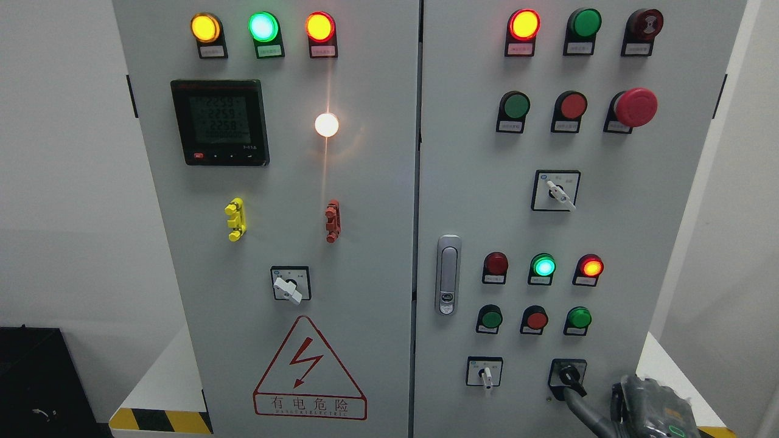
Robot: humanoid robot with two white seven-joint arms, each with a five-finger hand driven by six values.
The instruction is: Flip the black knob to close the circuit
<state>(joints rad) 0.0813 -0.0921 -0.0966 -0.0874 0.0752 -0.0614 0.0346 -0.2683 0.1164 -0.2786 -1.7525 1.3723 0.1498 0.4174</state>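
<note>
The black knob (567, 373) sits in a black square plate at the bottom right of the right cabinet door, its handle pointing down and a little right. My right hand (645, 406) comes in at the bottom right corner, grey and dark, mostly cut off by the picture's edge. A dark part of it reaches up and left and meets the knob's lower end. Whether it grips the knob is not visible. My left hand is out of view.
A white selector switch (485, 372) is just left of the knob. Above are green (579, 318) and red (536, 319) push buttons and lit lamps. A door latch (448, 275) is on the door's left edge. The left door carries a meter (220, 121) and a warning triangle (309, 371).
</note>
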